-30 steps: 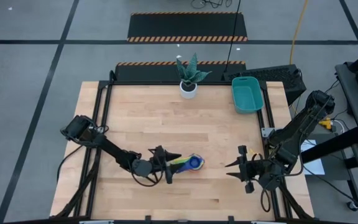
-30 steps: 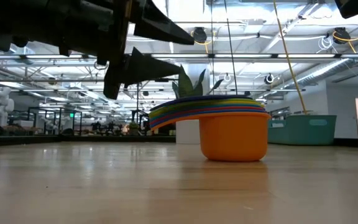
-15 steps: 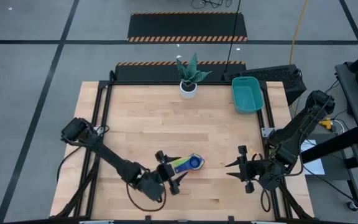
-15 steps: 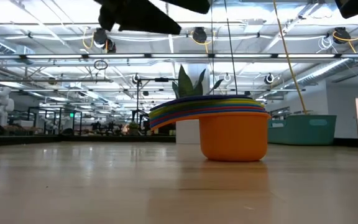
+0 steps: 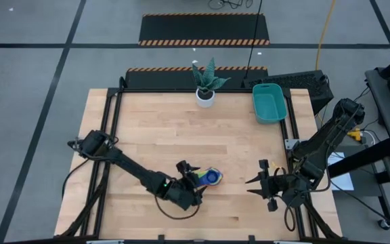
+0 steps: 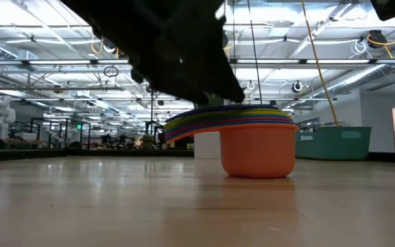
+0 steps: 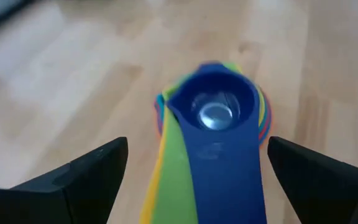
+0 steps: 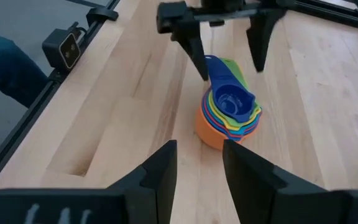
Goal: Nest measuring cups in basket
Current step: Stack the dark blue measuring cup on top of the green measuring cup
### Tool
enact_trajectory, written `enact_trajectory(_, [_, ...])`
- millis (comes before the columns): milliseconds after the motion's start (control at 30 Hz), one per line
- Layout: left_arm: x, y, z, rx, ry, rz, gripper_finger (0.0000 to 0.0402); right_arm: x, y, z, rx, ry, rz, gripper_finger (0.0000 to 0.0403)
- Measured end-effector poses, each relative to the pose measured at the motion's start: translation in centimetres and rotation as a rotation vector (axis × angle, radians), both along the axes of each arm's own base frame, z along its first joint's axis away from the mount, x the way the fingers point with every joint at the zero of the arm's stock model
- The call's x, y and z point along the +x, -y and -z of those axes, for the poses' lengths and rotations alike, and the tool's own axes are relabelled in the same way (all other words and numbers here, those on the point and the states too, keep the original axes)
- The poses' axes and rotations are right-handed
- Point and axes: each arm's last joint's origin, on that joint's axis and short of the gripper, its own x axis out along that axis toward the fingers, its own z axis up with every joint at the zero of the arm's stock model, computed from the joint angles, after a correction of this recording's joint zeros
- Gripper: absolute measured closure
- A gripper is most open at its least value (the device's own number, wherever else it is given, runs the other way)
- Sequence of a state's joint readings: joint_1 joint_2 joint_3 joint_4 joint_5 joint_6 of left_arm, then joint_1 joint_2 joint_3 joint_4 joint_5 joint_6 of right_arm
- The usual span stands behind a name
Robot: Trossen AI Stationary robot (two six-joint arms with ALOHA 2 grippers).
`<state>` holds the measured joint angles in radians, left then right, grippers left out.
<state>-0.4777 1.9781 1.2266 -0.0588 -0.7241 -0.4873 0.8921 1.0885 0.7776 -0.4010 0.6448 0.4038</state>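
The measuring cups [image 5: 210,177] stand nested in one stack on the table. The orange cup [image 6: 258,151] is at the bottom and the dark blue one [image 7: 213,106] on top. Their handles [image 8: 224,67] fan out toward the table's left. My left gripper [image 7: 197,146] is open. It comes in low from the left, one finger on each side of the handles and clear of them. My right gripper [image 5: 252,185] waits open near the table's right edge, with nothing between its fingers. The teal basket [image 5: 268,103] stands at the far right corner.
A white pot with a plant [image 5: 205,93] stands at the middle of the far edge, left of the basket. Bare wood lies between the cup stack and the basket. A black frame rail [image 8: 73,46] runs along the table's edge.
My left arm has swung its elbow toward the near edge. Its gripper has rolled and moved a little toward the cup stack, so that it now points along the handles. The stack has kept its place.
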Motion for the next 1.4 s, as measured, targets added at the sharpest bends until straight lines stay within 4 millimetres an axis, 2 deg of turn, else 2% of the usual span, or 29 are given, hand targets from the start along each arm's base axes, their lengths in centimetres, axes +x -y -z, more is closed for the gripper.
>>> enact_trajectory(167, [0.5,-1.5,0.6,-0.110,-0.104,0.065,0.0012,0.0,0.0,0.0,0.001,-0.002,-0.003,0.0280])
enact_trajectory(267, [0.5,-2.1,0.8,-0.108,-0.137,0.061,0.0013,0.0,0.0,0.0,0.008,-0.011,-0.014,0.0280])
enact_trajectory(367, [0.4,-2.5,1.0,-0.111,-0.176,0.062,0.0031,0.0,0.0,0.0,0.008,-0.011,-0.014,0.0280])
enact_trajectory(767, [0.1,-2.9,1.4,-0.181,-0.247,0.072,0.0209,0.0,0.0,0.0,0.029,-0.012,0.000,0.0280])
enact_trajectory(933, [0.1,-2.8,1.4,-0.213,-0.234,0.043,0.0257,0.0,-0.1,0.0,0.067,-0.010,0.023,0.0280])
enact_trajectory(1033, [0.1,-2.8,1.4,-0.243,-0.221,0.015,0.0258,0.0,-0.1,0.0,0.082,-0.008,0.035,0.0280])
enact_trajectory(1233, [0.5,-2.7,1.0,-0.305,-0.133,-0.045,0.0227,0.1,-0.1,-0.2,0.086,0.013,0.052,0.0280])
enact_trajectory(1400, [1.2,-2.5,0.4,-0.278,-0.033,-0.035,0.0239,0.1,-0.1,-0.2,0.082,0.019,0.058,0.0280])
